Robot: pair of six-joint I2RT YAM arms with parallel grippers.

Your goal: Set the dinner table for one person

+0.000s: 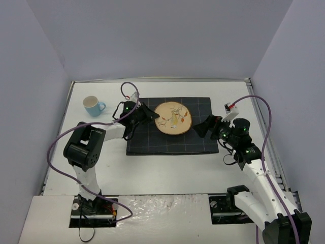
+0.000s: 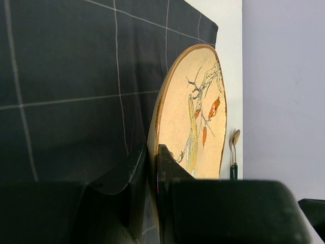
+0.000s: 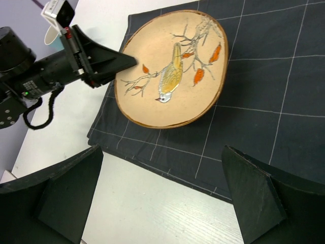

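A tan plate (image 1: 173, 118) with a painted bird is over the middle of the dark navy checked mat (image 1: 170, 140), which lies on the white dinner table (image 1: 167, 168). My left gripper (image 1: 154, 118) is shut on the plate's left rim. The left wrist view shows the rim (image 2: 195, 127) pinched between the fingers, gripper (image 2: 152, 152). The right wrist view shows the plate (image 3: 172, 66) casting a shadow on the mat (image 3: 274, 101); I cannot tell whether it touches. My right gripper (image 1: 199, 127) is open and empty at the mat's right edge, jaws wide apart (image 3: 162, 198).
A blue cup (image 1: 93, 105) stands on the table at the back left, off the mat. Two green-handled utensils (image 2: 233, 152) lie on the table beyond the mat's right edge. Purple walls close in the table on three sides.
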